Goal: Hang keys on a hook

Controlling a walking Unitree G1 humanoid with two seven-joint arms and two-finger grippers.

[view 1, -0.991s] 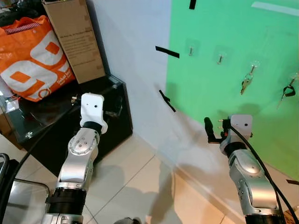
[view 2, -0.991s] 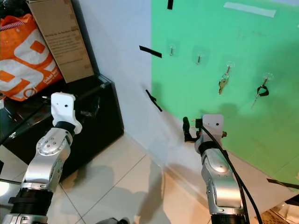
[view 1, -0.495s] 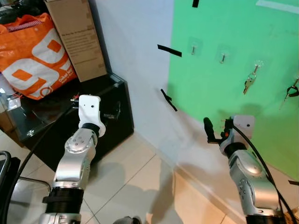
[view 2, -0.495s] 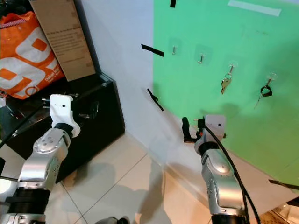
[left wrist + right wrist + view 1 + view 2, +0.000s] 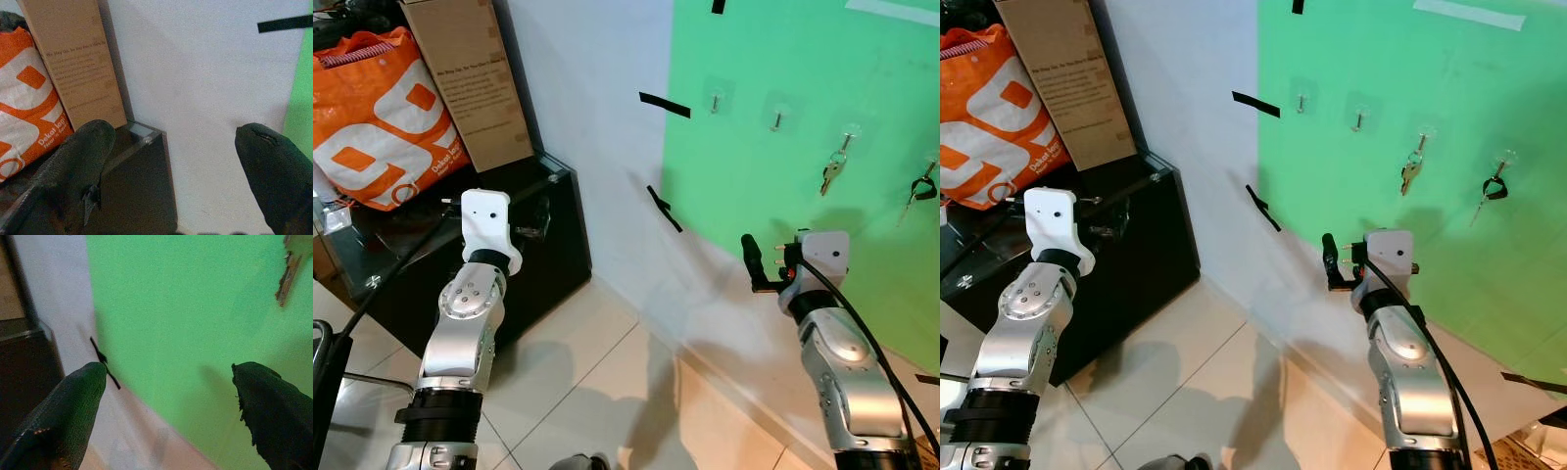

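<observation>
Keys (image 5: 831,174) hang on the wall above the right hand (image 5: 766,264).

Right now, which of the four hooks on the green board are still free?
The two leftmost hooks, first and second, are bare. The third holds silver keys; the fourth holds a black-fobbed key.

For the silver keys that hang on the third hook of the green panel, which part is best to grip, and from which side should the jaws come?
Grip the heads of the silver keys just below the ring, coming straight at the green panel from the front with open jaws. They hang freely below the hook, so their flat sides probably lie along the panel; pinching across the edges, then lifting up, seems safest.
</observation>
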